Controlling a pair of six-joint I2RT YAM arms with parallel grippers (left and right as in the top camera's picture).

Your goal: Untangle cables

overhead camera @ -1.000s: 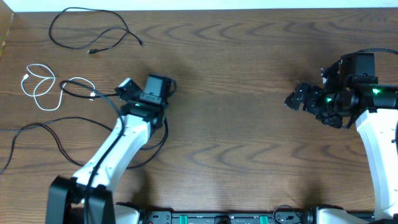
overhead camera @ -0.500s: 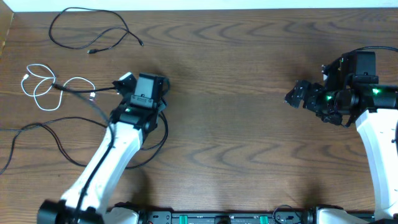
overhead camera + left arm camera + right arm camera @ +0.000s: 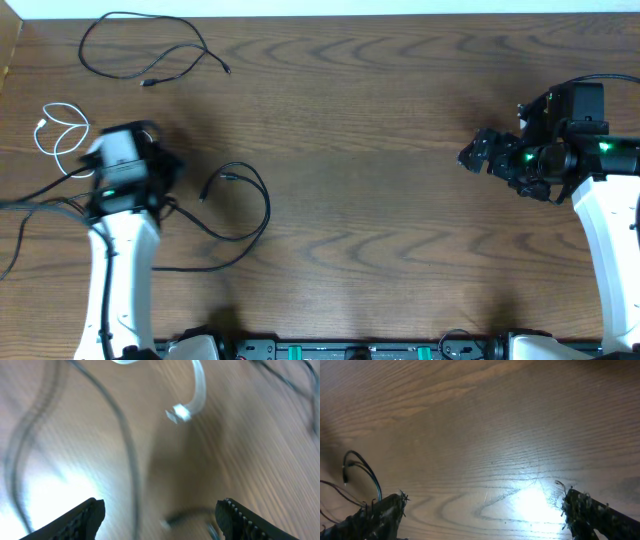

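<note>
While the left fingers [image 3: 82,517] hover spread and empty near the white cable [image 3: 179,412], the right fingers [image 3: 375,517] gape empty.

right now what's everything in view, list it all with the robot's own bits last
table: one, brown wood, fills the view
shorter black cable: one, black, loose loops at the far left corner, apart from the others
white cable: one, white, coiled at the left edge, just beyond the left arm
longer black cable: one, black, near left, loop and plug end lying right of the left arm, the rest running under the arm
left arm: one, white with a black head, blurred, over the left side, jaws open, nothing between them
right arm: one, white with a black head, at the right edge over bare wood, jaws open
</note>
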